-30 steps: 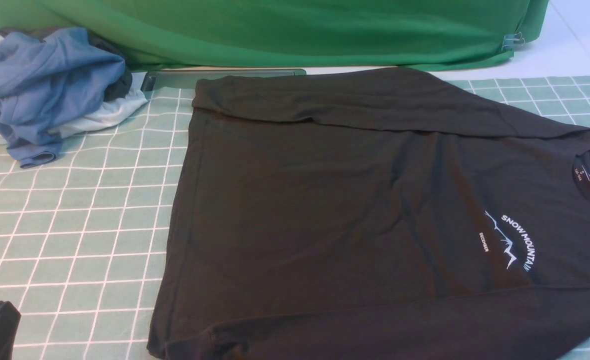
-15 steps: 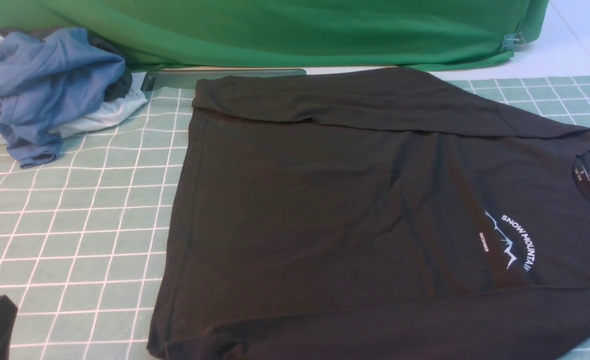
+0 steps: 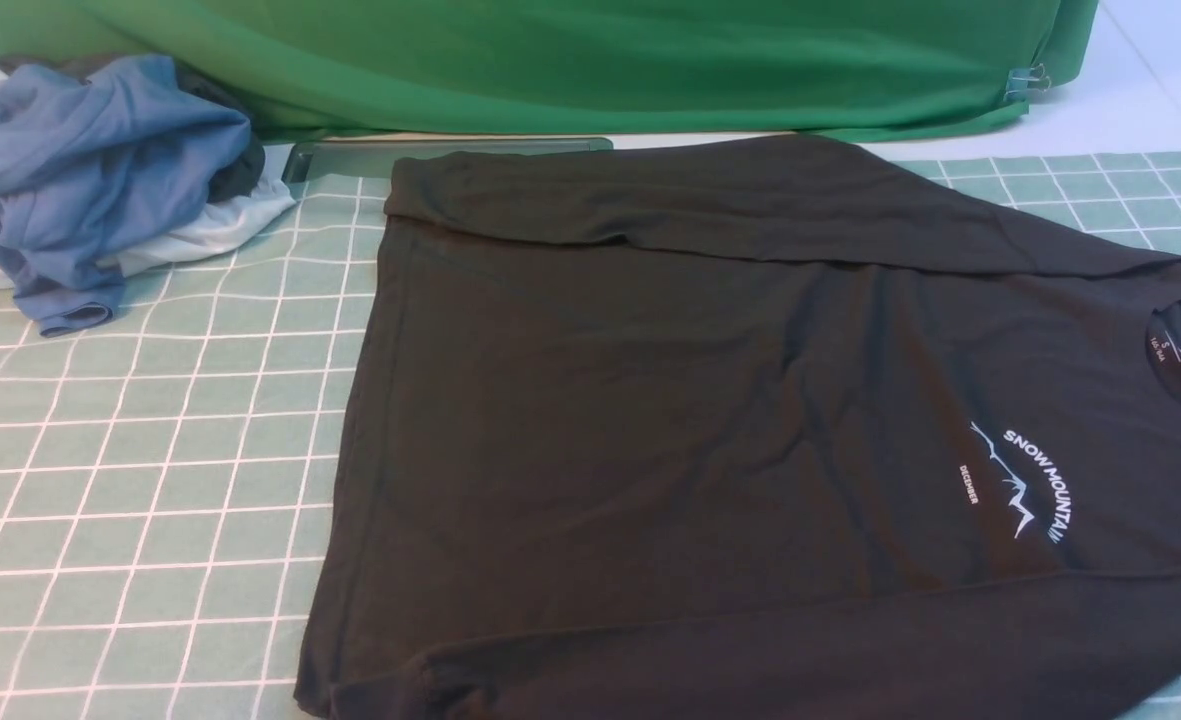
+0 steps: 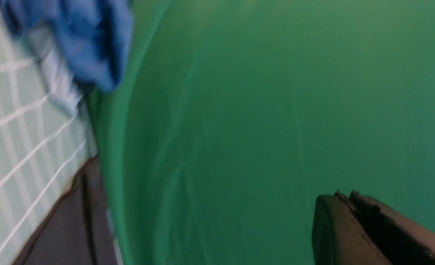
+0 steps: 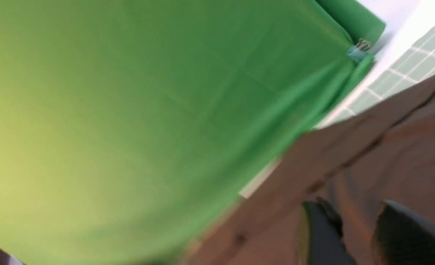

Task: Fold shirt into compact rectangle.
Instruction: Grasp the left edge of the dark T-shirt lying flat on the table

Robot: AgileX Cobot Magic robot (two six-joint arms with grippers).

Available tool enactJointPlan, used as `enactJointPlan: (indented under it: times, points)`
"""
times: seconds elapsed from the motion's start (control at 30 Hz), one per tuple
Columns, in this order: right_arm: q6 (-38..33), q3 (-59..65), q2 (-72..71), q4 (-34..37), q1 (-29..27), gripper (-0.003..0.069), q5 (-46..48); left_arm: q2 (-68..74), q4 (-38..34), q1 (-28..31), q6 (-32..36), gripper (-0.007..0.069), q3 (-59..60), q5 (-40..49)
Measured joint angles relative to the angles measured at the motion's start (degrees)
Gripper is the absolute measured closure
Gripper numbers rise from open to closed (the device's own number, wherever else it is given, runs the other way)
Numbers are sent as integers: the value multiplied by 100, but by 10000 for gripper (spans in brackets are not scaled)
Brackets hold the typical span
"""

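Now the shirt (image 3: 650, 400) lies spread flat just in front of the green cloth (image 3: 550, 60), sleeves folded in. Left gripper (image 4: 344, 197) is pinched together, empty, facing that cloth; right gripper (image 5: 353, 213) hangs part-open over the shirt.

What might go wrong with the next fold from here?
The shirt lies with its far edge close to the green cloth; a pinch there might catch both. The sleeve folded along that edge could slide out when lifted. The left gripper is shut and must open before grasping.
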Motion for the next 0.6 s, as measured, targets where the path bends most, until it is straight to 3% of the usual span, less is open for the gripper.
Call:
enactJointPlan:
  times: [0.1, 0.2, 0.23, 0.27, 0.37, 0.47, 0.53, 0.6]
  points:
    - [147, 0, 0, 66, 0, 426, -398, 0, 335, -11, -204, 606, 0, -524]
    - [100, 0, 0, 63, 0, 474, -730, -5, 891, -11, -440, 606, -209, -371]
    - [-79, -69, 4, 36, 0, 561, -887, 95, 1420, -11, -584, 606, -689, 192]
    - [-197, -184, 39, 36, 0, 587, -871, 192, 1629, -11, -610, 606, -934, 370]
    - [-775, -1031, 510, -8, 0, 624, -676, 1170, 2564, -11, -556, 606, -2469, 2257]
    - [-2033, -2291, 1416, -215, 0, 628, 392, 2487, 3022, -11, 94, 606, -3903, 4334]
    - [-3155, -3368, 2335, -283, 0, 628, 1665, 3806, 3025, -11, 1096, 606, -4867, 5960]
    - [-3557, -3746, 2719, -297, 0, 628, 2287, 4342, 2913, -11, 1505, 606, -5139, 6579]
